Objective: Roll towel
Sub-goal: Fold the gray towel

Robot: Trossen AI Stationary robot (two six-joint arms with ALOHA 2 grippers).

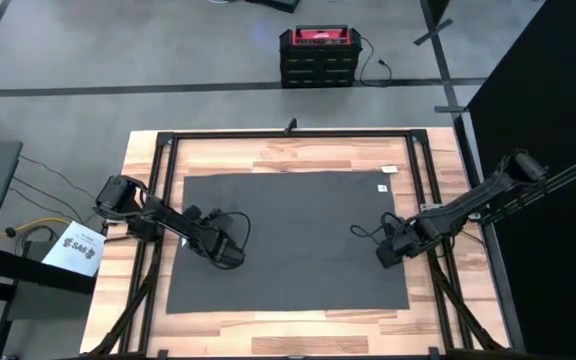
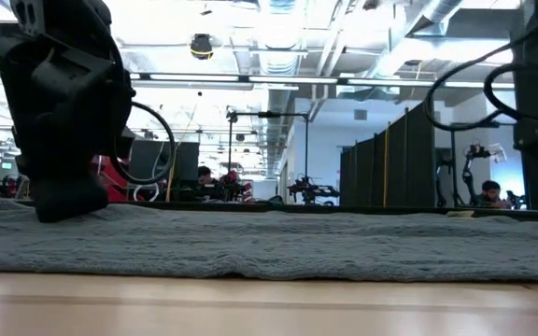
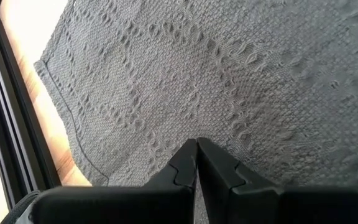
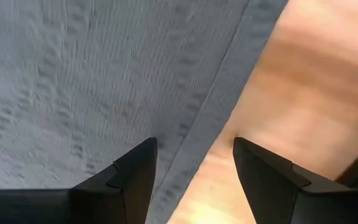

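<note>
Flat towel [image 2: 278,245], grippers at edges.

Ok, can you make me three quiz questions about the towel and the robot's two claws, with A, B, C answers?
1. Where is the towel?
A. Spread flat on the table
B. Rolled up
C. On the floor

2. What colour is it?
A. Red
B. Dark grey
C. White

3. How are the grippers?
A. Both shut
B. Both open
C. Left gripper shut, right gripper open

Answers:
1 A, the high view shows it lying flat across the wood.
2 B, the cloth is grey in every view.
3 C, the left fingers touch each other, while the right fingers stand apart over the towel's edge.
</note>
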